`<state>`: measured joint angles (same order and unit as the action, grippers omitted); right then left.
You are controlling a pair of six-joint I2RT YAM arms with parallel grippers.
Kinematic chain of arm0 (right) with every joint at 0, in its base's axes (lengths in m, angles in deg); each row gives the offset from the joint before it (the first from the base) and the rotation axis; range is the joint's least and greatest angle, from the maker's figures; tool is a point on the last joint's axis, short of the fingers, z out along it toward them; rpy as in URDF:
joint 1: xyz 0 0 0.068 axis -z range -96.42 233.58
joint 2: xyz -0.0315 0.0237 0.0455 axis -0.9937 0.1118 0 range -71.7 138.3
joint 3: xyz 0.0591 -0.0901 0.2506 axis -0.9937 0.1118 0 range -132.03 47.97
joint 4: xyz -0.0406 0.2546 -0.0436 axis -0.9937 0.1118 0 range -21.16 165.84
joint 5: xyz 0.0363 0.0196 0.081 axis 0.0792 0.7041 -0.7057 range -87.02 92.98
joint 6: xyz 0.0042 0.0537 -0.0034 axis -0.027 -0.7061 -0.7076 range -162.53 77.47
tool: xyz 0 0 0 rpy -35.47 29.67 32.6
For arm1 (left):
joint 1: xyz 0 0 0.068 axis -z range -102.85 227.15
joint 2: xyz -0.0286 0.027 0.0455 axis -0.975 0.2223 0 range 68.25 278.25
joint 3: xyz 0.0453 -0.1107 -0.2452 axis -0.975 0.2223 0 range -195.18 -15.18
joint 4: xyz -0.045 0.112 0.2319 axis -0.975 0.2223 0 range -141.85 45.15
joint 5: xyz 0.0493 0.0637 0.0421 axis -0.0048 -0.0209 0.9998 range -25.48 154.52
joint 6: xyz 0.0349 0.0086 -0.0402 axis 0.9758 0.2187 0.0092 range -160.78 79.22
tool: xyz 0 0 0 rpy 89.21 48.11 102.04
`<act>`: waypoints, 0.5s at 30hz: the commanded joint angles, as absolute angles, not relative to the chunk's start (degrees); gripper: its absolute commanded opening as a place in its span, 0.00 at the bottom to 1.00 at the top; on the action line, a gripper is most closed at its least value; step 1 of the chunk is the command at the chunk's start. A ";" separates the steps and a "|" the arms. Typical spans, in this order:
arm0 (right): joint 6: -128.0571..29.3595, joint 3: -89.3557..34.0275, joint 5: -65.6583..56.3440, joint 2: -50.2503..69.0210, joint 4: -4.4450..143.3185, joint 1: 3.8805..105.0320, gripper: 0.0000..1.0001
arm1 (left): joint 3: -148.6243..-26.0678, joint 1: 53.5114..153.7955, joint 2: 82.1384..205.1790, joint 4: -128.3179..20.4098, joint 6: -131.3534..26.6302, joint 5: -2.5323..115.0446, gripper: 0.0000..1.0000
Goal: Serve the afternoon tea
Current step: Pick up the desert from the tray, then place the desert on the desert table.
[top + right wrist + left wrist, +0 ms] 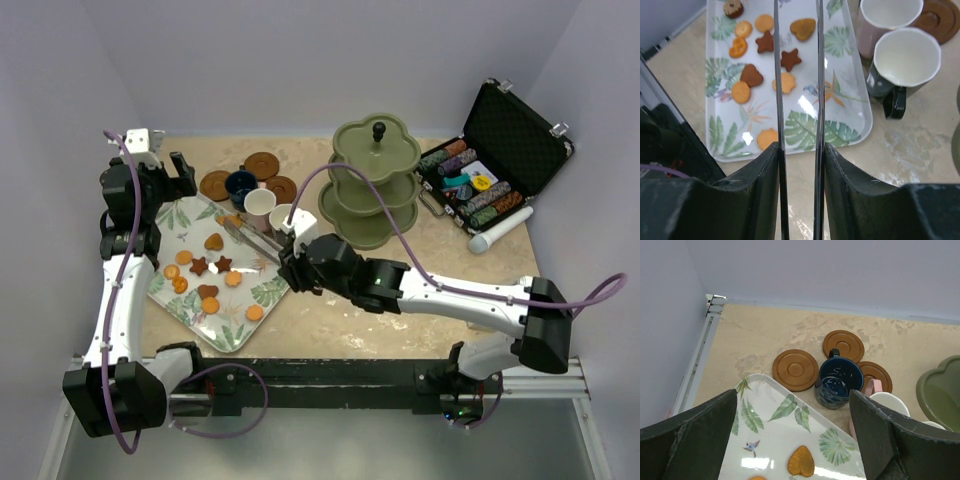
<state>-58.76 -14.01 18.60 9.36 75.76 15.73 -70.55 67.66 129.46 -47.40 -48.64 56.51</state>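
Mottled beige stone-look bench, plain lilac walls. The biscuits sit on the leafy tray by the left edge, with the cups and saucers just behind it and the green stand mid-bench toward the far edge. The right fingers clamp metal tongs over the tray. The left fingers hang spread wide, gripping nothing.

Table, contents by position.
- Left: tray, with biscuits scattered on it.
- Tongs: over the tray's right edge, held in the right gripper.
- Behind the tray's far right corner, off it: three cups. Two stand close together. The third is behind and to their left, among three saucers.
- Centre, right of the cups: stand.
- Far right: case, lid up, chips in it. A cylinder lies before it.
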 commanded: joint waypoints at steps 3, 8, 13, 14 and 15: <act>-57.13 -23.22 21.53 8.20 78.86 20.20 0.33 | -69.67 67.93 128.19 -49.04 -47.90 57.40 0.98; -56.33 -24.28 20.65 7.50 78.95 26.62 0.33 | -69.41 67.93 128.19 -49.30 -47.81 57.66 0.98; -58.09 -21.47 22.49 5.39 81.58 28.65 0.33 | -69.41 67.93 128.28 -49.30 -47.81 57.40 0.98; -58.61 -20.42 22.84 4.86 81.93 29.52 0.33 | -69.49 67.93 128.37 -49.39 -47.90 57.14 0.98; -59.14 -19.28 23.28 3.99 82.37 30.31 0.33 | -69.41 67.93 128.46 -49.39 -47.99 57.13 0.98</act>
<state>-57.65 -21.68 20.66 8.33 81.09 28.80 -69.63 67.70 129.35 -47.51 -48.62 57.27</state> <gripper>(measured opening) 0.381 0.976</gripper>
